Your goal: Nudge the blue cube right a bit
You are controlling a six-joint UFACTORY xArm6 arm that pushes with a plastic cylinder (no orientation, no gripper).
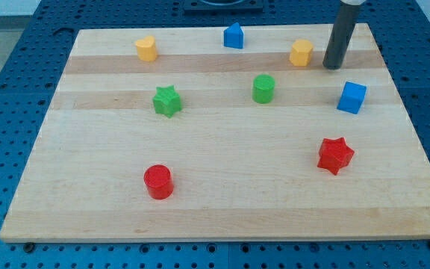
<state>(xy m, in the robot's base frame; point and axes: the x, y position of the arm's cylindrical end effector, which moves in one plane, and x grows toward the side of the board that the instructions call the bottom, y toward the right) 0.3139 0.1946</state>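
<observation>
Blue cube (351,97) at board's right | my tip (334,66) above-left of it, apart, beside yellow block (301,53) | fingers: none, bare rod

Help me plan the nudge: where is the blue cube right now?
The blue cube sits near the board's right edge in the camera view, above the red star and right of the green cylinder. My tip is just up-left of it, not touching.

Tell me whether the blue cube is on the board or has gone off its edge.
On the board. The blue cube sits flat on the wooden board, inside its right edge. My tip is up-left of it, not touching.
</observation>
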